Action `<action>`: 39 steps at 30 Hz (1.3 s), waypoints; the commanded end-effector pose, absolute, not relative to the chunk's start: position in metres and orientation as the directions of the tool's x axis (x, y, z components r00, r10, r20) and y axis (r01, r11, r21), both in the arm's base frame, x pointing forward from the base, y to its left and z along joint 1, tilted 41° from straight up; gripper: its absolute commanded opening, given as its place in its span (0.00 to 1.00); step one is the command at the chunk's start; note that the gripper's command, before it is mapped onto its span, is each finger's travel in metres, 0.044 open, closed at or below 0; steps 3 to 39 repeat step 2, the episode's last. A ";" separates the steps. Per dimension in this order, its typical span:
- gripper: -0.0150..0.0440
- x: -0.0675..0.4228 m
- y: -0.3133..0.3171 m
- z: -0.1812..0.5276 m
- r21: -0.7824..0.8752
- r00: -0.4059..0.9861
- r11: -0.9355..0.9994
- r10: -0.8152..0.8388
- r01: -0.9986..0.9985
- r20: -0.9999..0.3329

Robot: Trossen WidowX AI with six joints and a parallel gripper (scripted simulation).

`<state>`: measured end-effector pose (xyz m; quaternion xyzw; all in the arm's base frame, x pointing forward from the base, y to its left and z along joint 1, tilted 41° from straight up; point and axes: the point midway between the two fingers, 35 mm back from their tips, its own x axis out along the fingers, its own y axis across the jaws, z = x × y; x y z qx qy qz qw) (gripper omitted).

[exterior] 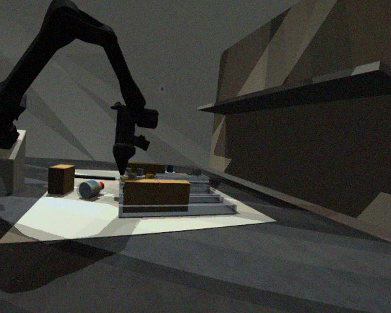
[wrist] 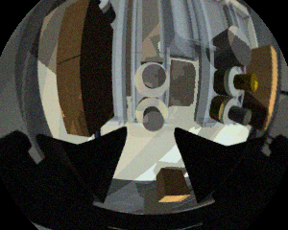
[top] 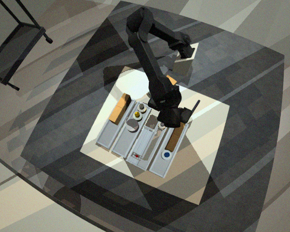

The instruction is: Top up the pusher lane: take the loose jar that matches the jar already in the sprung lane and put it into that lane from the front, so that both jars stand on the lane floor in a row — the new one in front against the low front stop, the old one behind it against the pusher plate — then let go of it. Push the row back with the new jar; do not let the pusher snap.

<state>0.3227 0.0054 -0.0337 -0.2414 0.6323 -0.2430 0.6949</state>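
Note:
In the wrist view two matching pale jars with grey lids stand in a row in the sprung lane (wrist: 132,57). The rear jar (wrist: 154,79) is behind and the front jar (wrist: 152,117) is at the lane's near end. My gripper (wrist: 151,130) (exterior: 121,171) is open, just above and in front of the front jar. Its fingers stand apart and clear of the jar's sides. In the top view the wrist hides the gripper, and only one of the two jars (top: 161,124) peeks out beside it. I cannot make out the pusher plate or the front stop.
The neighbouring lanes hold a long brown box (top: 175,138) (wrist: 81,71), a blue-lidded jar (top: 166,154), a yellow-lidded jar (top: 137,114) (wrist: 243,80), a grey-lidded jar (top: 141,107), a large grey jar (top: 132,124) and another brown box (top: 120,108). A red-capped jar (exterior: 88,188) lies on its side near a brown cube (exterior: 60,178). A black rod (top: 195,106) lies on the mat.

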 end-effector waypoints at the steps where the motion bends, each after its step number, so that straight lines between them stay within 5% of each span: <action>1: 0.74 0.306 0.007 -0.035 -0.640 0.082 0.768 -0.640 0.031 -0.764; 39: 0.74 0.303 0.007 -0.036 -0.640 0.082 0.768 -0.640 0.031 -0.764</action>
